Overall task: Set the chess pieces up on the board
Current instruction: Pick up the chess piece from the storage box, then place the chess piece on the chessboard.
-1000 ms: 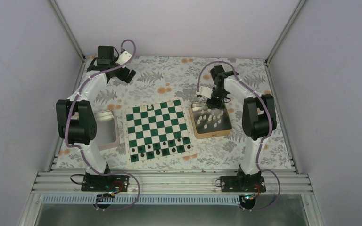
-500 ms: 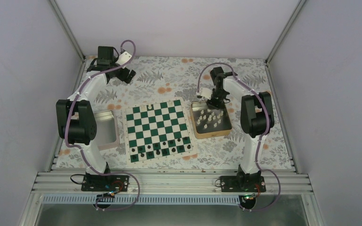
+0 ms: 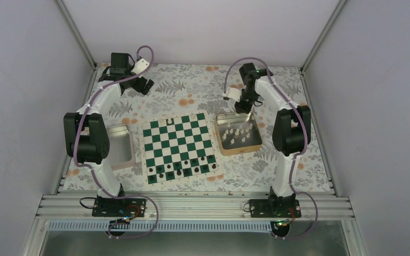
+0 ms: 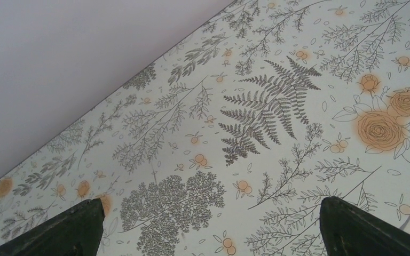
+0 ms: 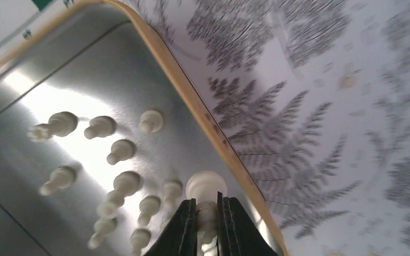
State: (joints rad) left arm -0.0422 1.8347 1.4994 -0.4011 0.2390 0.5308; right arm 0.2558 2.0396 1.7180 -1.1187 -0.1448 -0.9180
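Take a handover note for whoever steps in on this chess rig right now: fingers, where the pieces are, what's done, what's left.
Left gripper: fingers open, empty, over the tablecloth at the far left.
Right gripper: fingers shut on one white chess piece, held above the edge of the tan tin.
Other white pieces: one on the board, the rest in the tin, right of the board.
Done: dark pieces stand on the board's near rows.
Left: only one white piece is on the board so far; likely place the held one, then the rest.
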